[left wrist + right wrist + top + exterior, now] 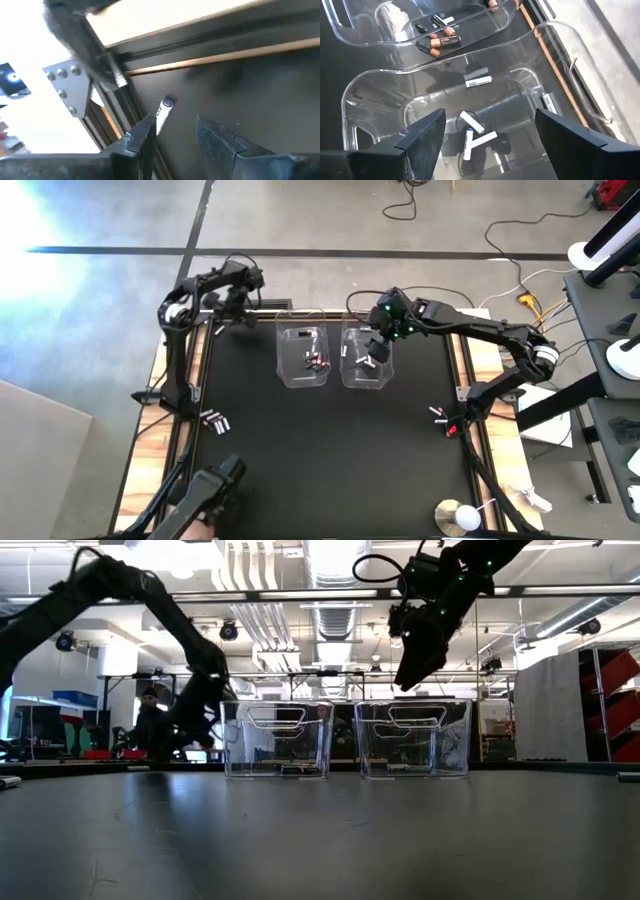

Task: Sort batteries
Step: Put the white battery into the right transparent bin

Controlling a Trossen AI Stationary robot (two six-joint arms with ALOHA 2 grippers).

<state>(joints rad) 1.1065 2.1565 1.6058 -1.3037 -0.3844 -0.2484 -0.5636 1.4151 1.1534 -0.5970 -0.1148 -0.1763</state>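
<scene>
The bench (330, 450) had a matt black top, dull enough to show only faint reflections in the low view, edged by pale bare wood (148, 442) with visible grain and a dark metal frame rail (117, 107) joined by a bright bolted metal bracket (70, 90). The two tubs (375, 95) were clear, glossy, smooth plastic that caught highlights along their rims. The white batteries (471, 122) looked smooth and satiny, the dark batteries (437, 42) had shiny copper-coloured ends, and the right pincer (487, 137) had fingers of matt black plastic.
</scene>
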